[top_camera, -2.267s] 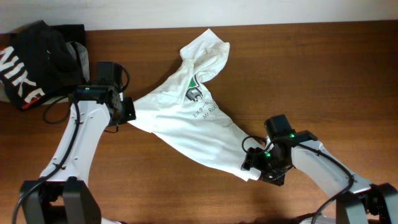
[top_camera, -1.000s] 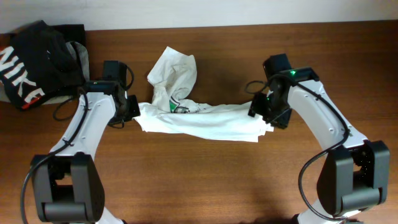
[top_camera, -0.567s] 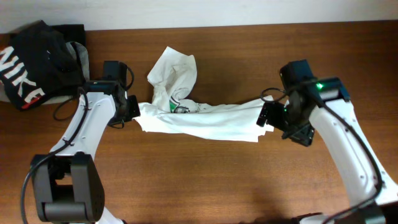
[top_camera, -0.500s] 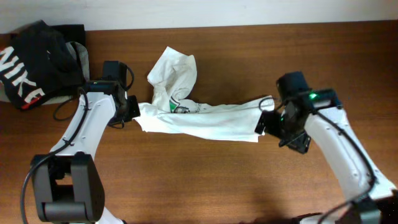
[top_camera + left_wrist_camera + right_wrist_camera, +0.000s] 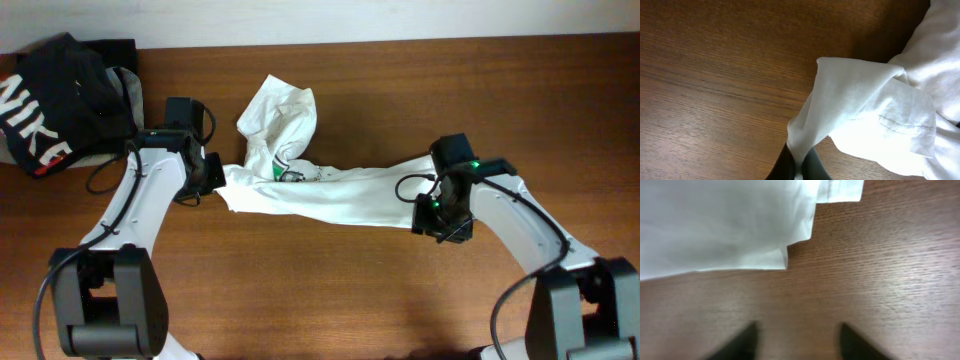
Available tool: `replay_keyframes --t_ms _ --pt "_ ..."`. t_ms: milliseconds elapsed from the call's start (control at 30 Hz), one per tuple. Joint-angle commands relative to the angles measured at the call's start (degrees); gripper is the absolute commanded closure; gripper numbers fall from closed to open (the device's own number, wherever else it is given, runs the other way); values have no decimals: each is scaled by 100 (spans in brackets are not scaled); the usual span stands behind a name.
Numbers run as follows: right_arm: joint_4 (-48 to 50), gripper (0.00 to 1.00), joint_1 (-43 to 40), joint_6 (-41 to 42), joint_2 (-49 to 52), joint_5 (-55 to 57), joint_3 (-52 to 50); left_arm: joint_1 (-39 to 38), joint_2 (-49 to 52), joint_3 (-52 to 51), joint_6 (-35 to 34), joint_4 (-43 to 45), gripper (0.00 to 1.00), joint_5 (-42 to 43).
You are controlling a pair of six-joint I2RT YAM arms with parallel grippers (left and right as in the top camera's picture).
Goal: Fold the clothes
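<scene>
The white shirt (image 5: 330,195) lay bunched across mid-frame, its left end pinched by the left gripper (image 5: 207,176). The right gripper (image 5: 428,212) stood splayed and empty beside the right hem. The fold looked half-laid, and the next move likely called for a grasp on that hem.

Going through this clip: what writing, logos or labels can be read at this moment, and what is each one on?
"NIKE": large white letters on the black garment at the table's far left; the first letter is partly cut off by the frame edge.
Small green and dark print on the white shirt, by the bunched fold: too crumpled and small to read.
Both wrist views: no text.
</scene>
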Motion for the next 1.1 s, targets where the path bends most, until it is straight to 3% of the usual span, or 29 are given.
replay_keyframes --t_ms 0,133,433,600,633,667,700,867,1067 --pt "247 57 22 -286 334 -151 7 -7 -11 39 -76 11 100 42" --pt "785 45 208 -597 597 -223 7 -7 -11 39 -76 17 100 42" --pt "1342 45 284 -599 970 -223 9 -7 -11 39 -76 81 100 42" --pt "1349 66 282 -533 1117 -181 9 -2 -11 39 -76 109 100 42" --pt "1346 73 275 -533 1117 -181 9 -2 -11 39 -76 125 100 42" --pt "1325 87 271 -496 1115 -177 13 -2 -11 39 -76 125 100 42" --pt "1307 95 264 -380 1110 -175 26 -2 -11 39 -76 122 100 42" --pt "588 96 262 -42 1025 -179 599 -9 -205 48 -76 96 100 111" --pt "-37 96 262 435 85 -188 892 -7 -1488 46 -76 -210 100 153"
